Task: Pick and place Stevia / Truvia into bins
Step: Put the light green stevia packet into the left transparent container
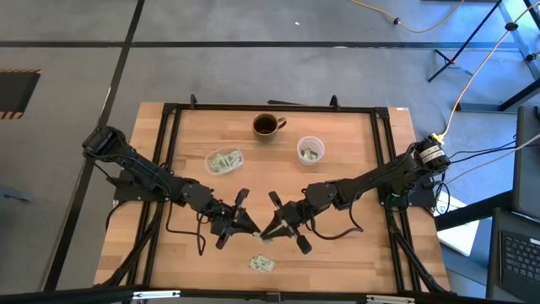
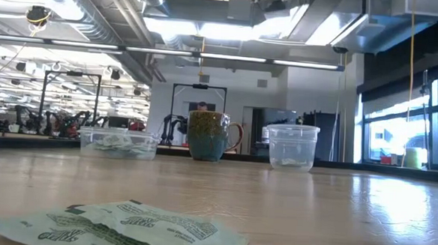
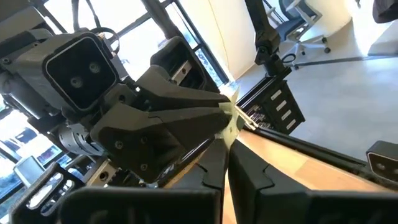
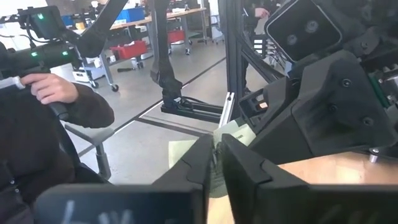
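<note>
we've got both grippers tip to tip at table centre, front half. left gripper (image 1: 253, 230) and right gripper (image 1: 263, 236) are each clenched on the same pale green sachet (image 1: 264, 236), held between them off the wood. more sachets (image 1: 262, 264) lie near the front edge. the clear tub (image 1: 224, 160) w/ sachets sits left of the dark mug (image 1: 267, 126), round cup (image 1: 310, 149) to the right. a person's hand (image 4: 53, 89) shows beyond the table.

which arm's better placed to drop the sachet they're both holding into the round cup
Right, probably. Both grippers, left and right, meet on one sachet, but the round cup sits on the right arm's side.
</note>
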You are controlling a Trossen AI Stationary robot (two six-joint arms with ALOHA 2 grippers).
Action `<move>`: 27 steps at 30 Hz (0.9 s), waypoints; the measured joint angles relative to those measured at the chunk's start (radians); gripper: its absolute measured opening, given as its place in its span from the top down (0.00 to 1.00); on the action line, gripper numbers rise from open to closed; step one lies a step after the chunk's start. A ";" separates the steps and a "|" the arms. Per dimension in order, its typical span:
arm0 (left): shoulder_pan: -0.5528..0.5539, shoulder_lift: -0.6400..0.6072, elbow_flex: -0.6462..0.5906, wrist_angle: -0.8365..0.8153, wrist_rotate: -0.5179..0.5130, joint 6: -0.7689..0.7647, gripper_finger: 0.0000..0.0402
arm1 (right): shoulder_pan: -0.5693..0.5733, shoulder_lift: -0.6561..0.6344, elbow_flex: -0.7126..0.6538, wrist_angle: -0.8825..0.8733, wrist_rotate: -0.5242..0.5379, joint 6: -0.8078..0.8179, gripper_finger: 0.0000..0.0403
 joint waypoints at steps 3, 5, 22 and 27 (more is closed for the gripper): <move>0.000 0.000 0.000 -0.002 -0.001 -0.026 0.98 | 0.000 0.000 0.000 -0.006 -0.007 -0.018 0.82; 0.000 0.000 0.000 -0.017 -0.009 -0.041 0.98 | 0.000 0.000 0.000 -0.026 -0.007 -0.018 0.75; 0.023 -0.071 0.000 -0.588 -0.363 -0.366 0.99 | -0.008 -0.108 0.001 -0.545 0.301 0.012 0.58; 0.093 -0.088 0.000 -0.869 -0.428 -0.555 0.99 | -0.002 -0.107 0.001 -0.635 0.337 0.070 0.58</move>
